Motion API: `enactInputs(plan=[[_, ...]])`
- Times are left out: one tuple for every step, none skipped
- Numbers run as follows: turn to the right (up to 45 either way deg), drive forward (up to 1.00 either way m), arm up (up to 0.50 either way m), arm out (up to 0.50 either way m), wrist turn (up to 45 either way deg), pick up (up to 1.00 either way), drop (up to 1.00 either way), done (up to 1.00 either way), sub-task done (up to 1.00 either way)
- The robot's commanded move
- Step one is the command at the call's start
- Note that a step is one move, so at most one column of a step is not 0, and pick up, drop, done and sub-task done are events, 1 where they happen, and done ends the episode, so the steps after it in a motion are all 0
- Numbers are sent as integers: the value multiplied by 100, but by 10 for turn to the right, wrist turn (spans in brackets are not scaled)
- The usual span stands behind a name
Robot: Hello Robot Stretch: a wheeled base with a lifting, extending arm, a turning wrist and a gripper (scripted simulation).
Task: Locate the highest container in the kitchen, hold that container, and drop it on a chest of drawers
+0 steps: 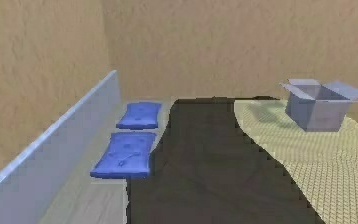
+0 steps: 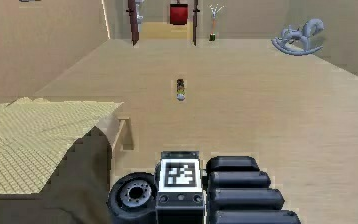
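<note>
Tan walls point(image 1: 47, 50) are seen around a bed point(image 1: 217, 190) in the forward view. A dark brown blanket point(image 1: 202, 150) is laid along the bed's middle, and a cream woven cover point(image 1: 327, 175) is spread over the side toward the view's right. Two blue pillows point(image 1: 124, 156) point(image 1: 141, 115) are placed one behind the other along the bed's left edge, just beside a pale blue headboard point(image 1: 67, 135). An open grey-blue box point(image 1: 322, 105), flaps turned outward, is set on the cream cover near the bed's far right corner.

One corner of the bed is seen at the arm side view's lower left, on a light wooden floor point(image 2: 257, 110). A small upright cylinder point(image 2: 180, 90) is stood on bare floor, well apart from that corner. At the floor's far edge a pale rocking-horse figure point(image 2: 299, 38) is placed toward the right, with a red object point(image 2: 178, 14) and a dark upright panel point(image 2: 134, 20) nearer the middle.

Which of these items, if any, is the task's container cannot be told.

At the bottom edge the dark segmented arm point(image 2: 242, 190) is seen, with a white marked square point(image 2: 180, 175) beside it and the gripper point(image 2: 135, 197) to that square's left. The gripper's far end cannot be made out, so whether anything is held cannot be told
</note>
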Motion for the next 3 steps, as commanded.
enactInputs(plan=[[-450, 0, 0, 0, 0, 0, 0, 0, 0], [450, 0, 0, 0, 0, 0, 0, 0, 0], [450, 0, 0, 0, 0, 0, 0, 0, 0]])
